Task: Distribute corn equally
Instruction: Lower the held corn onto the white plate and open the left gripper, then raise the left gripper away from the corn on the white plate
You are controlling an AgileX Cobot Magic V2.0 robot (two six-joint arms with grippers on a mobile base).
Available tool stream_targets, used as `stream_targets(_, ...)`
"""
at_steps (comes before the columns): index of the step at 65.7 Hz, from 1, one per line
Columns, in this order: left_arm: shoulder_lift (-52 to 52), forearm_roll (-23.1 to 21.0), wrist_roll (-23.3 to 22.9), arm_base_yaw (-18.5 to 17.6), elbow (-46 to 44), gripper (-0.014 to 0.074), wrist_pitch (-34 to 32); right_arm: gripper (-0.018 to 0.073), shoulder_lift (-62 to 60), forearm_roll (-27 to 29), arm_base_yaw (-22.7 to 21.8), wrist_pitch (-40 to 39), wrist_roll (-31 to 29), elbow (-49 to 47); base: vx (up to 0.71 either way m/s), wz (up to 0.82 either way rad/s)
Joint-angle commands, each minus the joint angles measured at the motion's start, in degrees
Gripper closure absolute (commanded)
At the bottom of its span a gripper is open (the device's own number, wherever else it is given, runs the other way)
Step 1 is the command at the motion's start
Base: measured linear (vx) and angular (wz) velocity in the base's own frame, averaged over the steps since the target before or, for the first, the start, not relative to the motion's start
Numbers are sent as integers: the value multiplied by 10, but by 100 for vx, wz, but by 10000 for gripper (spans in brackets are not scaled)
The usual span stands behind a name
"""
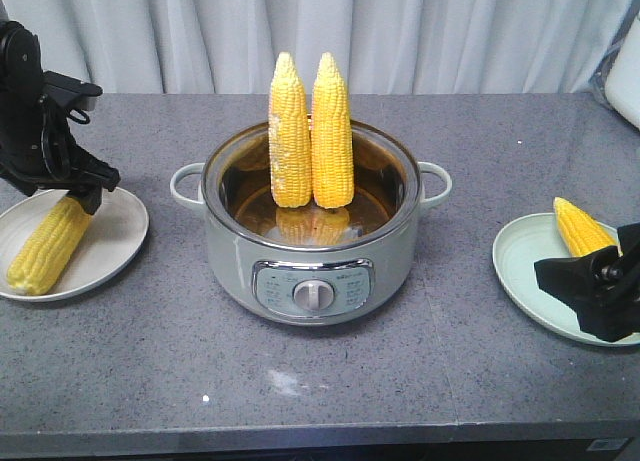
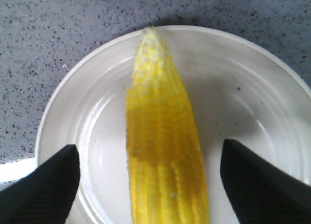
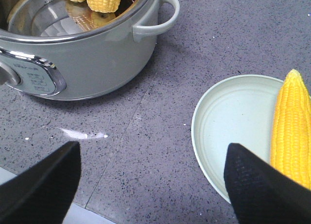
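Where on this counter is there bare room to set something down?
Widest bare counter: in front of the pot. Narrower strips separate pot from white plate and green plate. Crowded: two cobs stand in the pot; left gripper and right gripper hang over the plates, one cob each.

Two yellow cobs (image 1: 332,136) are stood upright, apparently touching, in the pot (image 1: 230,251); one cob (image 1: 48,246) is laid on the white plate (image 1: 115,241), another (image 1: 582,229) on the green plate (image 1: 520,271).

Corn (image 1: 331,131): bright yellow, kernels in rows, pale tips; pot (image 1: 230,251): pale grey-green, silver panel; left plate (image 1: 115,236): white; right plate (image 1: 525,266): pale mint; countertop (image 1: 450,381): grey, dark-speckled; left gripper (image 2: 148,153), right gripper (image 3: 153,151): black.
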Motion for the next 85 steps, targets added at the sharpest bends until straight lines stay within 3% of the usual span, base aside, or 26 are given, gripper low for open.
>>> stream_targets(1,-46,1,-6,0,-18,17,8,-23,-6,5,1,-32,0,-14,0,0)
stream_targets(18,-98,-6,-1,0,-18,17,7,-23,-6,5,1,-32,0,-14,0,0)
stream_targets(31,-155,-98,31,-4,0,29,-22,-23,-6,5,1,-32,0,-14,0,0)
stream_targets(65,-368,-123,39,-84,281,59,-192,-23,-6,5,1,-32,0,-14,0,0)
stream_targets(85,-493,-171,69,-131,399,59,-251,-23,-6,5,1,-32,0,-14,0,0)
